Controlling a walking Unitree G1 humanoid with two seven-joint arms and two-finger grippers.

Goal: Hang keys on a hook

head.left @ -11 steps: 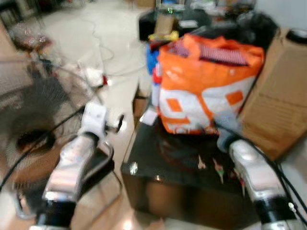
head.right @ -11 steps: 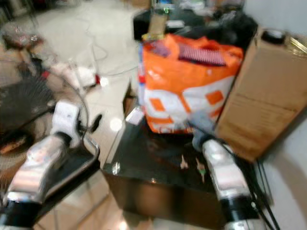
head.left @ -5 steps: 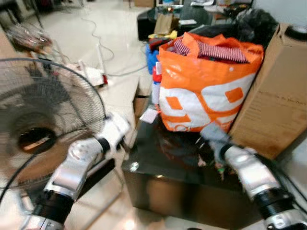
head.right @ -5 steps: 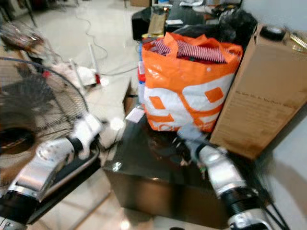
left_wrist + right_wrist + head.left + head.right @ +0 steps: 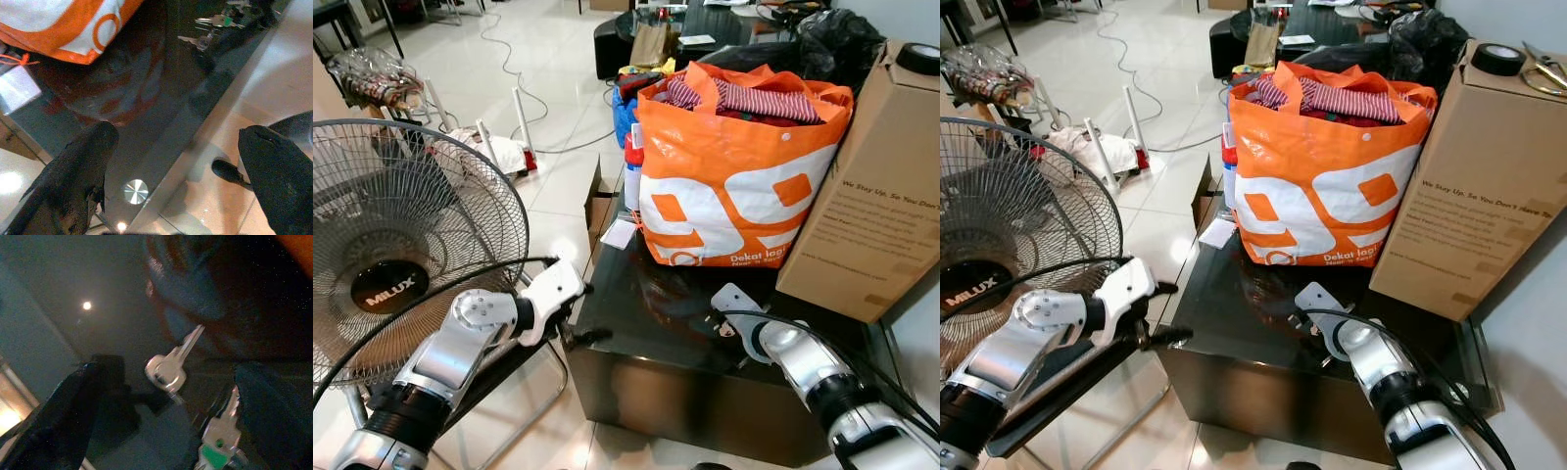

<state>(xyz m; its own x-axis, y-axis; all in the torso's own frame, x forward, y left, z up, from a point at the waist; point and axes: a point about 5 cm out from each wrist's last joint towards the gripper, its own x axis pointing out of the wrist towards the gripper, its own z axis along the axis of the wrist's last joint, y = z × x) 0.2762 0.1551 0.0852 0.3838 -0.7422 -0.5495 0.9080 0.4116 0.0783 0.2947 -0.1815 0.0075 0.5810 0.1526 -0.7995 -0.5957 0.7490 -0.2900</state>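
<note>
The keys [image 5: 170,368] lie flat on the black glass table [image 5: 636,304]: a bare silver one, and beside it one with a green tag [image 5: 218,439]. My right gripper [image 5: 171,396] is low over them, open, with one finger on each side and nothing held. From the head, its wrist [image 5: 736,302] sits just in front of the orange bag. My left gripper [image 5: 583,313] hangs open at the table's front left corner, off the edge. The keys [image 5: 214,22] show far off across the glass in the left wrist view.
A full orange shopping bag [image 5: 734,176] stands at the back of the table, with a tall cardboard box [image 5: 871,196] to its right. A standing fan [image 5: 401,245] is close on the left. Cables and clutter lie on the tiled floor [image 5: 548,88] beyond.
The blur has cleared as the view steadied. My right arm reached down until its fingers straddle the keys. My left gripper dropped to the table's corner.
</note>
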